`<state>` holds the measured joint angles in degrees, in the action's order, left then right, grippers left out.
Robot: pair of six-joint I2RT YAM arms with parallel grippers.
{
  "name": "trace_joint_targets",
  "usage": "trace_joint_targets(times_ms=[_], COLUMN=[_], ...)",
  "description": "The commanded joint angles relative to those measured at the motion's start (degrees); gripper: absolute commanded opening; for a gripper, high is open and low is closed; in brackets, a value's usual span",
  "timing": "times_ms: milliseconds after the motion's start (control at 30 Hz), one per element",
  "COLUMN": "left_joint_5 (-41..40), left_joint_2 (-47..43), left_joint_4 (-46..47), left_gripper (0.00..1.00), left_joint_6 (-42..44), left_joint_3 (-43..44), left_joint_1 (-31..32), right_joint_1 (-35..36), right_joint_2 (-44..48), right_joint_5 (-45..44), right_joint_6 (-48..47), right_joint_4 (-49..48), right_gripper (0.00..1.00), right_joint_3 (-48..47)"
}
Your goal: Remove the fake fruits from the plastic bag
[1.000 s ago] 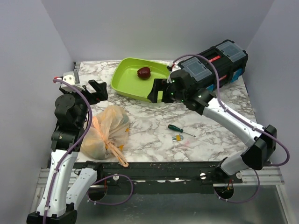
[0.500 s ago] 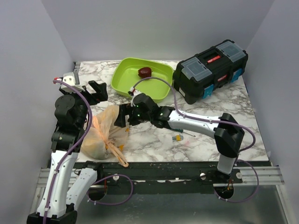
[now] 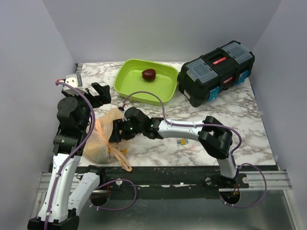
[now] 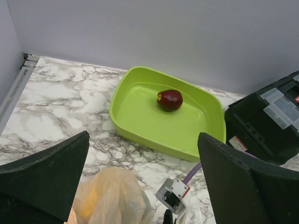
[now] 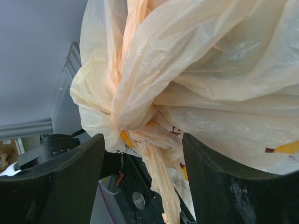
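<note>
**Task items.** Your plastic bag (image 3: 106,136) lies on the marble table (image 3: 240,124) at the near left, bulged. Its loop handles (image 3: 122,160) are twisted together and trail toward the front edge. Rounded yellow-orange shapes show through the film on its left side, but you cannot count them from these views. One dark red fruit (image 3: 148,74) sits well apart from the bag, alone in the lime-green tray (image 3: 165,91) at the back of the table. It rests on the tray floor, nearer the far wall.

**Right arm.** Your right gripper (image 3: 114,135) reaches across the table, low, at the right flank of the bag. In its wrist view, its two fingers (image 5: 51,186) are set either side of the bag's gathered neck, where the film bunches into the handles. The jaws stand apart, with a gap between each finger and the twisted film. No grip on the bag is visible.

**Left arm.** Your left gripper (image 3: 98,93) hangs above the table just behind the bag, aimed toward the tray. Its jaws are spread wide and hold nothing.

**Other items.** A black toolbox (image 3: 216,72) stands at the back right, lid down, just beside the tray. A small yellow item (image 3: 182,142) lies on the marble beside the right forearm.
</note>
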<state>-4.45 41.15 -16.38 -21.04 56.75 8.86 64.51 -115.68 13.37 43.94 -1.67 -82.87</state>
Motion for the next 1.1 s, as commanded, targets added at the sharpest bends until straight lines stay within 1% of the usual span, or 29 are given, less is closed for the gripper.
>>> trace_joint_targets(times_ms=[0,300,400,600,667,800,833,867,967,1033,1067], left_joint_5=[0.67,1.28,1.45,1.68,1.94,2.58,2.73,2.78,3.16,3.83,4.35], left_joint_2=[-0.28,0.15,0.32,0.55,0.86,1.35,1.49,1.64,2.02,2.24,2.42], left_joint_4=[0.65,0.67,0.72,0.68,0.71,0.74,0.60,0.65,0.59,0.58,0.53], left_gripper=[0.98,0.98,0.98,0.98,0.98,0.98,0.98,0.98,0.98,0.98,0.98], left_joint_6=[-0.67,-1.20,-1.20,-1.35,-1.46,-1.64,-1.70,-1.73,-1.90,-1.90,-1.70], left_joint_3=[-0.41,-0.50,-0.50,-0.37,-0.41,-0.35,-0.33,-0.24,-0.24,-0.16,0.00], left_joint_1=[0.32,0.28,0.28,0.28,0.28,0.29,0.29,0.28,0.28,0.28,0.28], right_joint_1=[0.49,0.48,0.46,0.50,0.53,0.53,0.52,0.51,0.50,0.48,0.50], right_joint_2=[-2.31,-5.29,-5.99,-6.96,-7.07,-7.69,-8.05,-8.48,-8.96,-8.74,-8.50], right_joint_5=[1.93,2.52,3.50,5.58,6.13,7.48,8.11,8.68,10.15,10.38,10.04], right_joint_6=[0.40,-0.09,0.08,0.43,0.35,0.36,0.44,0.66,1.26,1.36,1.24], right_joint_4=[-2.28,-1.76,-1.84,-2.71,-2.71,-3.16,-3.16,-3.31,-4.48,-5.17,-5.18], right_gripper=[0.68,0.58,0.50,0.39,0.34,0.34,0.35,0.38,0.39,0.34,0.29], right_joint_3=[-3.36,-6.31,-6.58,-6.54,-6.63,-7.26,-7.67,-7.87,-7.53,-6.98,-6.75])
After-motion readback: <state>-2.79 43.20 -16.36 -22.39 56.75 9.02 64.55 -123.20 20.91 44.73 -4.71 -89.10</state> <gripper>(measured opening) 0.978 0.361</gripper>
